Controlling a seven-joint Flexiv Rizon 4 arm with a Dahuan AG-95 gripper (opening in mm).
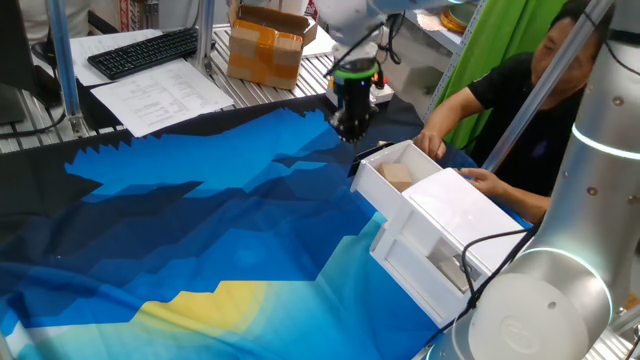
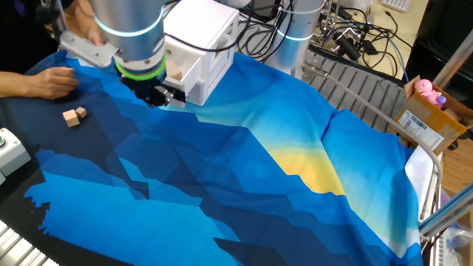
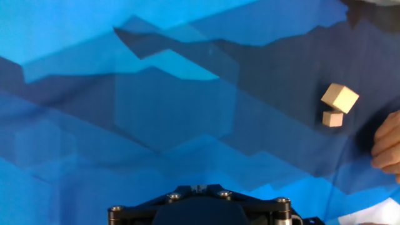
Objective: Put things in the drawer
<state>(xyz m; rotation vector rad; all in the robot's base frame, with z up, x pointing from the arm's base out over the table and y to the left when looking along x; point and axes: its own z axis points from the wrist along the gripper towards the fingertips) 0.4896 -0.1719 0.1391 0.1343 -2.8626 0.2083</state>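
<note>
Two light-tan wooden blocks lie side by side on the blue cloth: a cube [image 3: 340, 98] and a smaller piece [image 3: 332, 119]. They also show in the other fixed view, the cube [image 2: 71, 118] and the smaller piece [image 2: 81, 112]. The white drawer [image 1: 380, 185] stands pulled out of the white cabinet [image 1: 455, 215], with a tan block [image 1: 398, 177] inside. My gripper [image 1: 350, 128] hangs over the cloth just beside the drawer's front, apart from the two blocks. Its fingers do not show in the hand view, so I cannot tell if it is open.
A person sits behind the cabinet with one hand [image 3: 390, 144] close to the blocks and another [image 1: 485, 180] by the cabinet. A cardboard box with orange tape [image 1: 265, 45], a keyboard [image 1: 145, 50] and a button box [image 2: 9, 148] stand round the cloth.
</note>
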